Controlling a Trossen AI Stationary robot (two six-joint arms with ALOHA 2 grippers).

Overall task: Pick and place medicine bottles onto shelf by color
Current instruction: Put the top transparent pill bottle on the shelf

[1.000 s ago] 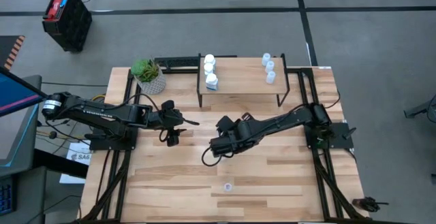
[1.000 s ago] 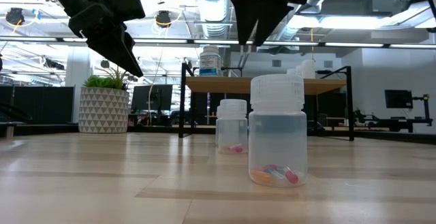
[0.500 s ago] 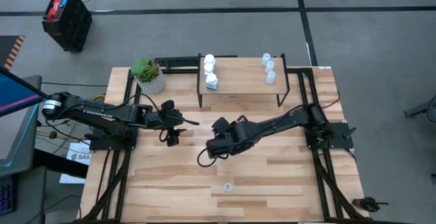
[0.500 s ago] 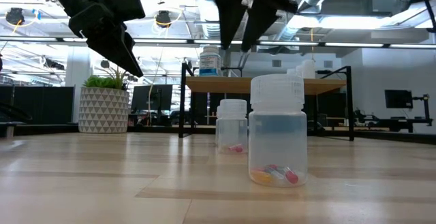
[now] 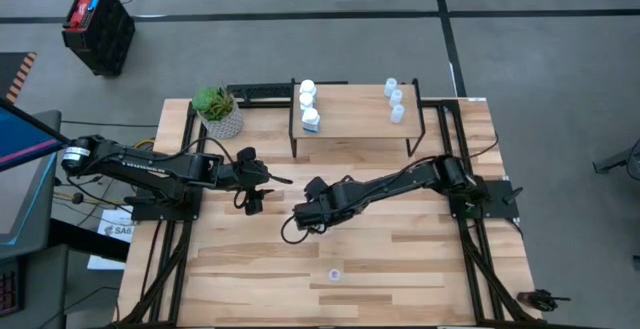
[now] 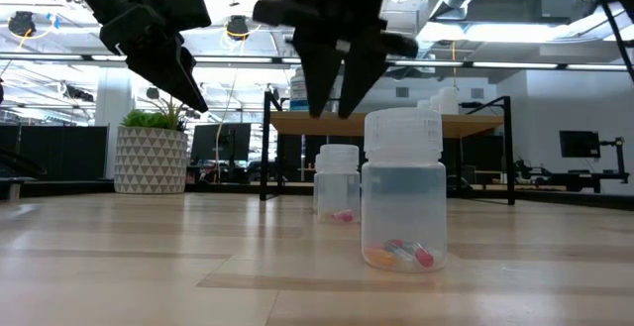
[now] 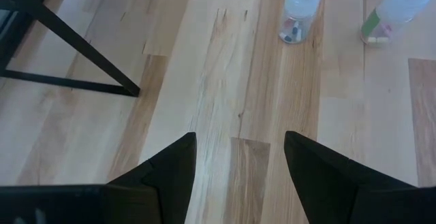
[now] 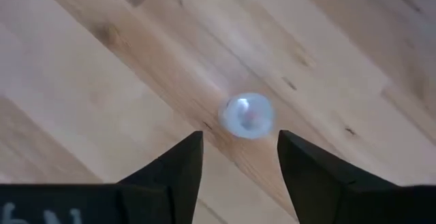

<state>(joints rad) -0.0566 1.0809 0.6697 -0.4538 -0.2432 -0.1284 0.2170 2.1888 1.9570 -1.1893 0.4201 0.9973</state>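
Observation:
Three translucent medicine bottles holding coloured pills stand upright on the table: a near one [image 6: 403,197] [image 5: 334,274] and two farther ones [image 6: 337,182]. My right gripper [image 6: 332,108] hangs open just above a farther bottle [image 8: 246,115], fingers pointing down, touching nothing; in the high view it [image 5: 297,224] covers that bottle. My left gripper [image 5: 268,193] waits open above the table's left half, and both farther bottles [image 7: 300,9] [image 7: 392,9] lie ahead of it. On the shelf [image 5: 350,119], three white bottles [image 5: 308,103] stand at its left end and three translucent ones [image 5: 396,99] at its right end.
A plant in a white patterned pot [image 5: 218,112] stands at the table's far left corner. The shelf's black legs [image 7: 68,47] stand on the far half of the table. Bare planks lie around the three loose bottles.
My right gripper has come down and gone toward the table's left edge, ending over a farther translucent bottle. No bottle has moved.

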